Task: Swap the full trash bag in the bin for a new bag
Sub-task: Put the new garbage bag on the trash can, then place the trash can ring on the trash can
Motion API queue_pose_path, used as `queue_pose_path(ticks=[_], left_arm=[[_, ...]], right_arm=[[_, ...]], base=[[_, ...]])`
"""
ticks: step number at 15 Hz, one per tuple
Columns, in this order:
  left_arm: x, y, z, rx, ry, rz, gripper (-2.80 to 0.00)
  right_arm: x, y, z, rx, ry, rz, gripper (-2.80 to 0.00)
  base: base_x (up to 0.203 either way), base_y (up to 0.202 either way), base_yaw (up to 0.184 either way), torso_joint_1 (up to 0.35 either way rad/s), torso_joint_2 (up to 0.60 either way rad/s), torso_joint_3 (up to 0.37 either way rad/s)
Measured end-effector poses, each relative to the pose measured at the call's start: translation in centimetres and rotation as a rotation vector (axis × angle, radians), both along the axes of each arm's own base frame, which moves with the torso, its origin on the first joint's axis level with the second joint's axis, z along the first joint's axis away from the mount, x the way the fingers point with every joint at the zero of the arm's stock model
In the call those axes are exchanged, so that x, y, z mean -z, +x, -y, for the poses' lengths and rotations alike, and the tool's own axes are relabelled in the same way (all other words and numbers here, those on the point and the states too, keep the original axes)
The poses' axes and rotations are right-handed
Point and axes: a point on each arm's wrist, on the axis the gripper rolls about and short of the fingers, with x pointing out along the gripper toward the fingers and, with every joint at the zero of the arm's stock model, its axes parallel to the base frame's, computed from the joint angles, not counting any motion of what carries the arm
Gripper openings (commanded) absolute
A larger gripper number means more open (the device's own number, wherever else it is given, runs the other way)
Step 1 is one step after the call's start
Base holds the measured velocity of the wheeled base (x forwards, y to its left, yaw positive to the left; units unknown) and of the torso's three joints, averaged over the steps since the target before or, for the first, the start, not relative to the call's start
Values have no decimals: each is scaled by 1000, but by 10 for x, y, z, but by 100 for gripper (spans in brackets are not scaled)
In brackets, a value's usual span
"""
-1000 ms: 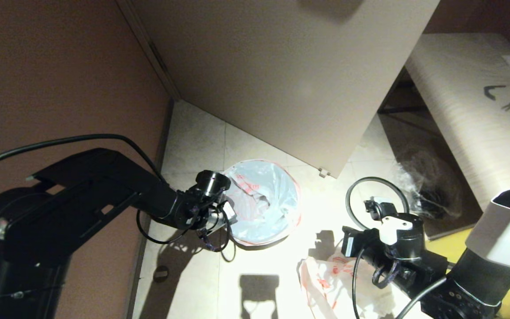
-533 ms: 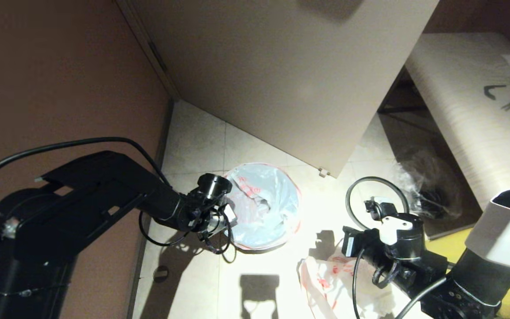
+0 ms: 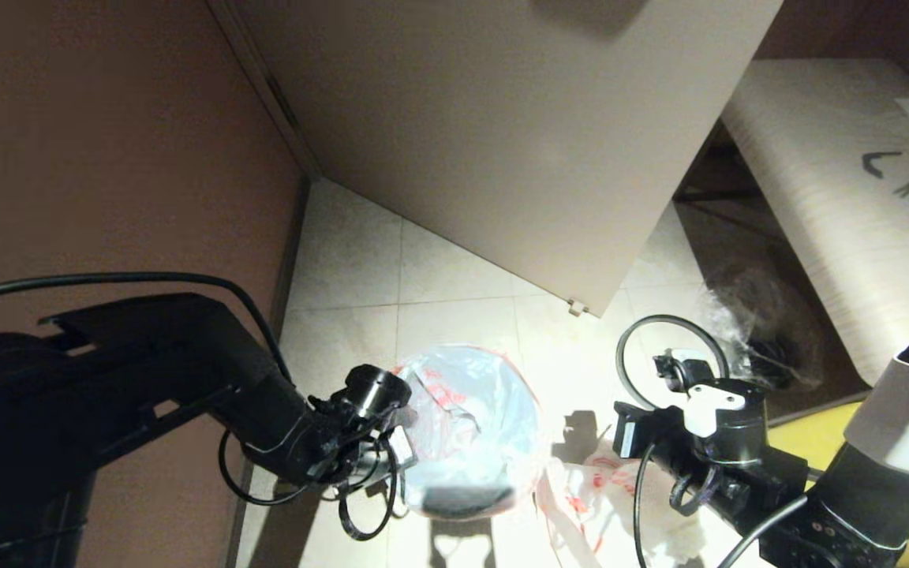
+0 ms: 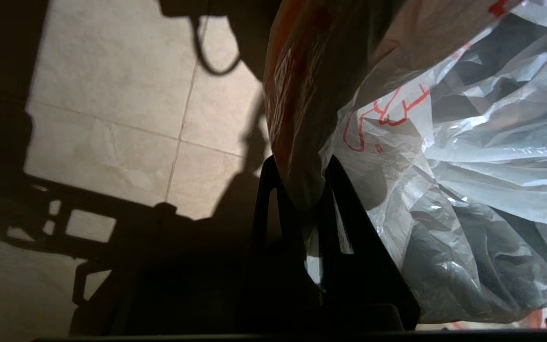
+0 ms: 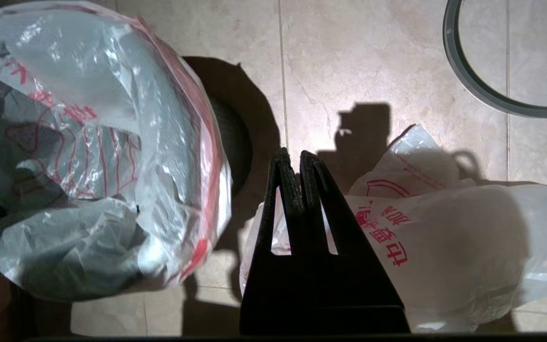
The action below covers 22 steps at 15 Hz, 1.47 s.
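The new trash bag (image 3: 474,422), translucent white with pink-red trim and red print, sits in the black bin (image 3: 462,499), whose wall shows under it (image 5: 238,142). My left gripper (image 4: 299,175) is shut on a fold of the bag's edge at its left side (image 3: 405,446). The grey rim ring (image 3: 671,317) lies apart on the tiles. The old bag (image 5: 444,237), white with red print, lies on the floor (image 3: 589,497). My right gripper (image 5: 292,159) hangs shut and empty just above it.
A pale door panel (image 3: 502,142) stands behind the bin and a brown wall (image 3: 107,158) runs along the left. A clear film bag with dark things (image 3: 762,331) lies by a light wooden bench (image 3: 817,197). Yellow fabric (image 3: 809,442) shows at the right.
My left gripper shut on the bag's edge and drew back toward me. The bag and bin came with it, lower in the head view. The right arm has stayed put.
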Motion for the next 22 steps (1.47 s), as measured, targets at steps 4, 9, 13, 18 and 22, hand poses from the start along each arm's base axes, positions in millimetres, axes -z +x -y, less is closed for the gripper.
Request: queue_pose_path(ticks=[4,9,13,18,22], left_arm=[[9,-19,-1,25,16,-25,0],[-10,-53,-13,42,22,-33,-280],[-32,-112,-23,78,113,8,-280],[-26,-143,-26,126,166,31,-280],[-13,-133,-3,233,84,128,-280]], right_arm=[[1,0,2,5,-2,-4,-280],[1,2,4,15,-2,-2,-280],[6,36,28,106,-19,-4,-280],[38,112,92,118,-17,-43,-280],[66,162,151,144,-18,-124,-280]], base=[[0,0,0,0,0,0],[0,0,0,0,0,0],[0,0,0,0,0,0],[0,0,0,0,0,0],[0,0,0,0,0,0]])
